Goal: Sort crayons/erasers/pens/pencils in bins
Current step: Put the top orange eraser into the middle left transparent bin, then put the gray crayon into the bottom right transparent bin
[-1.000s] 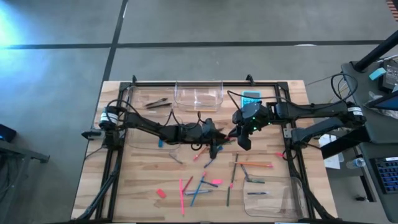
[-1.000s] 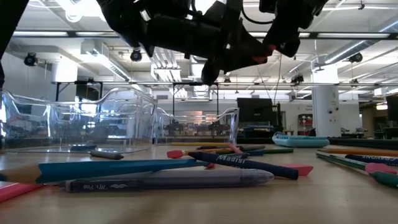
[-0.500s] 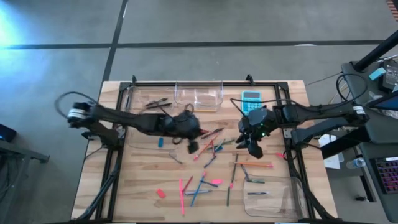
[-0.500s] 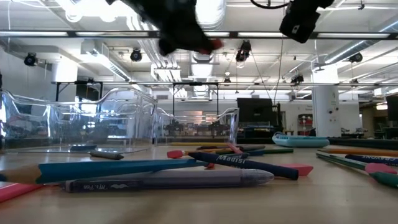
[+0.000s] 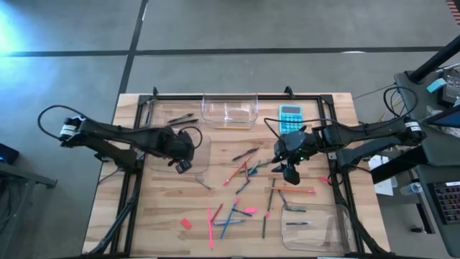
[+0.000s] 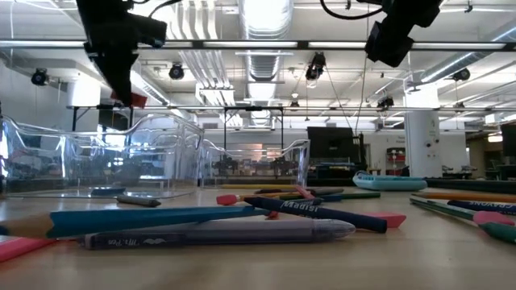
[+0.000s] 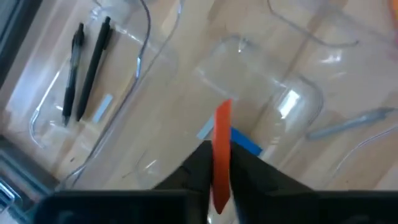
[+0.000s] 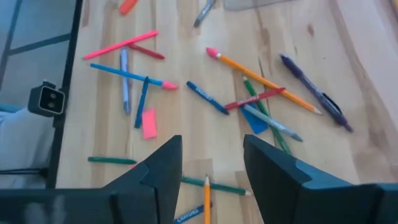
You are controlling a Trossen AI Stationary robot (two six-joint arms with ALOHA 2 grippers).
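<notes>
Left wrist view: left hand [image 7: 214, 163] grips orange stick [image 7: 221, 149].

A lab or workshop hall. Ceiling ducts [image 6: 266, 20] and strip lights run overhead. Concrete floor [image 5: 237, 25] surrounds the surface [image 5: 158, 216]

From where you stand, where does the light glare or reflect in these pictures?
High view: a bright bluish patch washes over the floor at the corner. Low view: the ceiling lights glare white. Left wrist view: white glints sit on the clear bin rim, beyond the orange piece pinched in the left gripper. Right wrist view: the wooden table is evenly lit, no glare.
</notes>
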